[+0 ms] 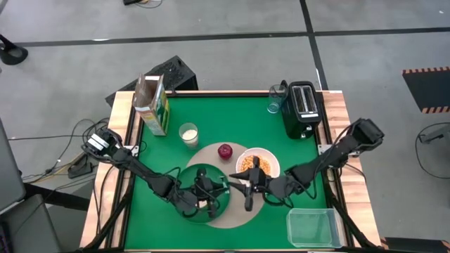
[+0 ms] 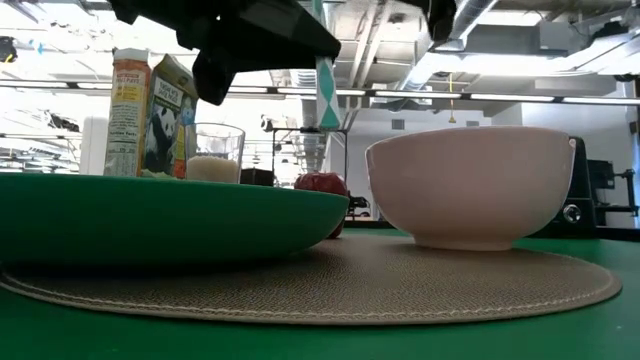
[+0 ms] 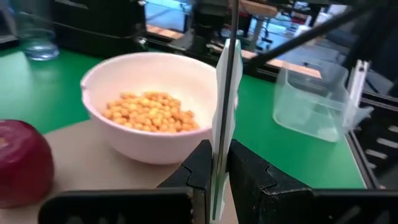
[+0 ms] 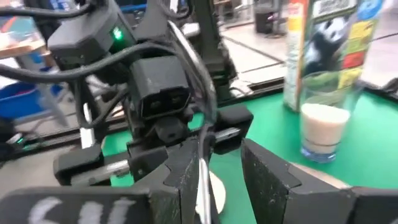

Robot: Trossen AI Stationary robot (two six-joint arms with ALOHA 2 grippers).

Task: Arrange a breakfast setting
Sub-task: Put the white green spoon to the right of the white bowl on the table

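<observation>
Metal spoon [image 3: 225, 93]: pinched edge-on in the left tool [image 3: 214, 180], which was clamped tight on it. Stood roughly upright, long axis rising out of the fingers, lifted clear of the desk [image 1: 232, 119]. Hung above the round beige placemat [image 2: 400, 280], between the dark green plate [image 2: 150, 220] and the white bowl [image 3: 124, 137] of cereal pieces. Met there by the right tool [image 4: 217, 174], facing the left one at close range. Showed the right fingers partly apart and straddling the same spoon, with it lying against one finger and a gap on the other side. Looked like a handover or a re-grip, judged from both tools on one spoon. Turned on that gap: called for a squeeze across the thin handle, square to its long axis, before any release by the left. Risked a twist or drop otherwise. Included, farther off, a red apple [image 3: 18, 162] beside the bowl, and a milk glass [image 4: 323, 130] in front of the green-yellow cereal box [image 4: 329, 43].
</observation>
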